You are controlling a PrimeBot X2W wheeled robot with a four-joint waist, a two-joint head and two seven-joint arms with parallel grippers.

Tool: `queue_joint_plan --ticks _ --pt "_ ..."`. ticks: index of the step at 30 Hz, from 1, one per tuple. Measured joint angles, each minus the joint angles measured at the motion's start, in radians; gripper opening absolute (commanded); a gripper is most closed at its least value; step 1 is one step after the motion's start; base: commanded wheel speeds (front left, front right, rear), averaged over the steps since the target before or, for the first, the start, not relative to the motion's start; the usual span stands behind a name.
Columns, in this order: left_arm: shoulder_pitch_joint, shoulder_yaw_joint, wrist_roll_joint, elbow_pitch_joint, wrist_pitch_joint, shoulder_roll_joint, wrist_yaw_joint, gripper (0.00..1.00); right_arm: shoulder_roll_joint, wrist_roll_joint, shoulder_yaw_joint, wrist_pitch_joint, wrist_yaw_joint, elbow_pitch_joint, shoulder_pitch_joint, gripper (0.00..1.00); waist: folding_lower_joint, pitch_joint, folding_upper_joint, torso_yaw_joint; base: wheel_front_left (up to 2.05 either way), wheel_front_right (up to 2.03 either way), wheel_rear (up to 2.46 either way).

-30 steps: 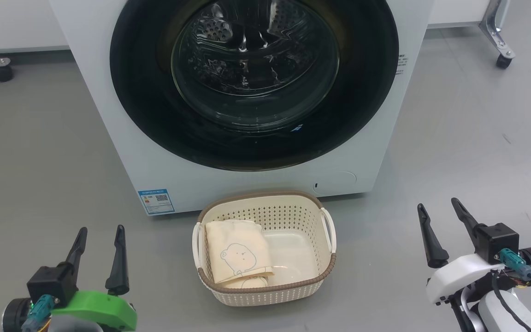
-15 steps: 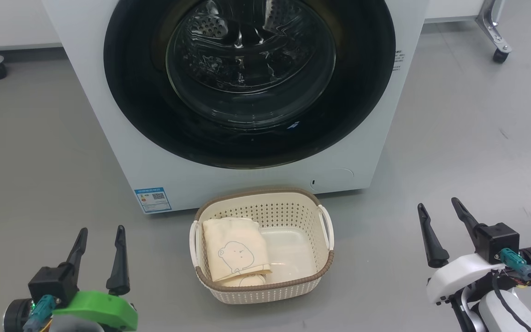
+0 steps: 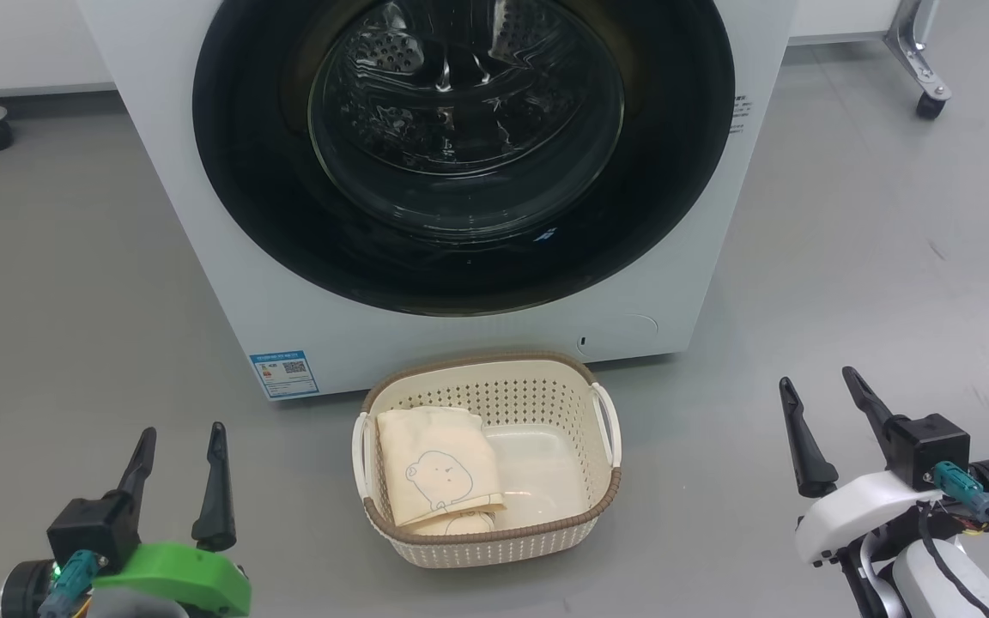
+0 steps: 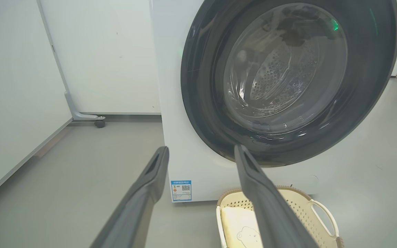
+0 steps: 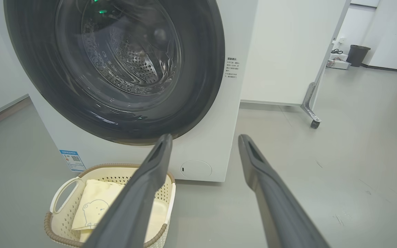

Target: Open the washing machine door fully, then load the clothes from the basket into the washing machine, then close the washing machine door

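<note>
Facing the washing machine [image 3: 203, 257] square on. The washing machine door [image 3: 464, 146] is shut flush against the front, not yet opened: wide glossy black ring, bulging clear glass centre, steel drum holes visible through it.

Left gripper [image 3: 183, 429]: fingers apart, holding nothing, low over the floor. Door lies at about 1 o'clock from it.

Right gripper [image 3: 816, 378]: fingers apart, holding nothing. Door lies at about 11 o'clock from it. It looks slightly nearer the machine than the left.

No handle or hinge can be made out, so I cannot tell which edge swings free.

Basket [image 3: 494, 549] is on the floor at 6 o'clock of the door, just before the machine, between the two grippers. Clothes [image 3: 439, 468], cream with a bear outline, lie folded toward its 9 o'clock side.

Judgement: opening the door comes first.
</note>
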Motion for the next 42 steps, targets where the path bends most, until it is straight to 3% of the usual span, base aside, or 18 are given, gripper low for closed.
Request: queue_joint_plan --ticks 19,42 --pt "-0.014 0.028 0.027 -0.004 0.0 -0.012 -0.009 1.0 0.016 0.011 -0.015 0.0 0.012 -0.016 0.0 1.0 0.0 0.01 0.0 -0.004 0.3 0.3 -0.6" --pt "-0.014 0.045 0.04 -0.025 0.0 -0.03 -0.028 1.0 0.02 0.011 -0.037 0.0 0.022 -0.024 -0.001 1.0 -0.0001 0.028 0.0 -0.009 0.71 0.71 -1.42"
